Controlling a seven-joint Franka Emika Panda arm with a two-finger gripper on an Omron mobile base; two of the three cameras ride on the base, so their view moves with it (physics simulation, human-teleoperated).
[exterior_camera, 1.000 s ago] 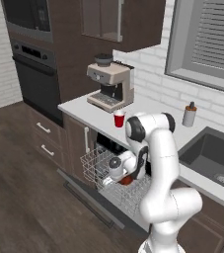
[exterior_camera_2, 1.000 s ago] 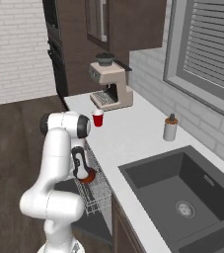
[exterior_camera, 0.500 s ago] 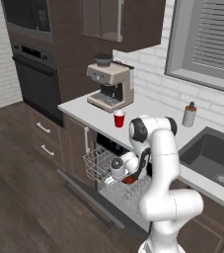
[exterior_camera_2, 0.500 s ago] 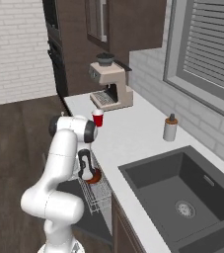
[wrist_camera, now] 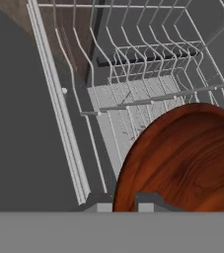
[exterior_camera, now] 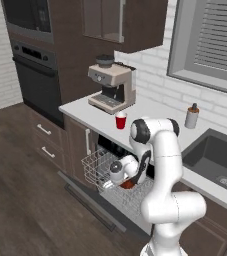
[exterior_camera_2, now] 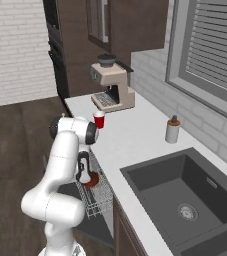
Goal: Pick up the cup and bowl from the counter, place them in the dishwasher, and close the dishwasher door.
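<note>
From the left base view, we are watching the gripper (exterior_camera: pixel 116 176) reaching low over the pulled-out rack (exterior_camera: pixel 97 167) of the dishwasher, the bowl (exterior_camera: pixel 127 184) showing reddish-brown just beside it. The cup (exterior_camera: pixel 120 120) is standing up on the white surface (exterior_camera: pixel 87 111), well apart and above.

From the right base view, we are seeing the bowl (exterior_camera_2: pixel 91 181) hanging just over the rack (exterior_camera_2: pixel 99 200), above the lowered door (exterior_camera_2: pixel 82 217).

In the hand view, the jaws are pinching the bowl's (wrist_camera: pixel 185 158) rim at the near edge; the rack (wrist_camera: pixel 148 79) is lying straight ahead beneath it.
</note>
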